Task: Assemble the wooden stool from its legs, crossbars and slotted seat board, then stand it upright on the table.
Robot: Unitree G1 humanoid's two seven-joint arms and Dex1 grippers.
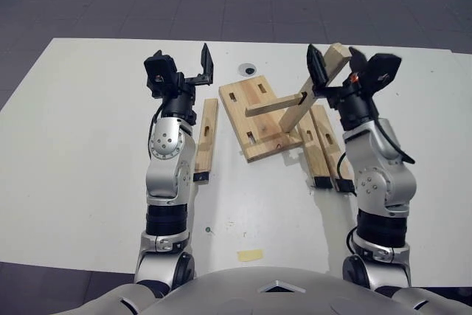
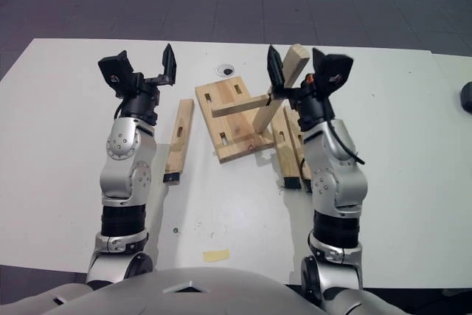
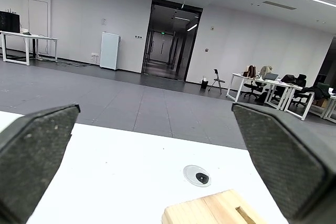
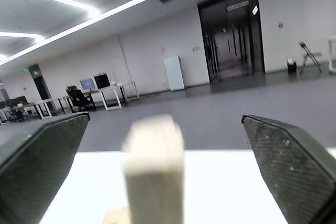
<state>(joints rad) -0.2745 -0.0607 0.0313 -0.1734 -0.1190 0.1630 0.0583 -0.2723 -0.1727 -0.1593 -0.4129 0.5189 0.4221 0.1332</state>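
From the head camera I see the leg (image 1: 311, 94) planted in the seat board (image 1: 254, 127) at mid-table (image 1: 88, 123), slanting up, away and rightward. The right wrist view adds its top end, ungripped between the right gripper's (image 1: 346, 63) spread fingers. The left gripper (image 1: 182, 64) hangs released.

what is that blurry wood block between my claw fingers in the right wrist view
Observer: It's the top of a leg, standing tilted with its foot at the seat board; a crossbar sticks out from its side.
Operator: where's my left claw
Observer: The left claw is open, raised left of the board by the far end of a loose leg lying flat.
Operator: other legs
Observer: Yes, two more legs lie flat side by side right of the board.
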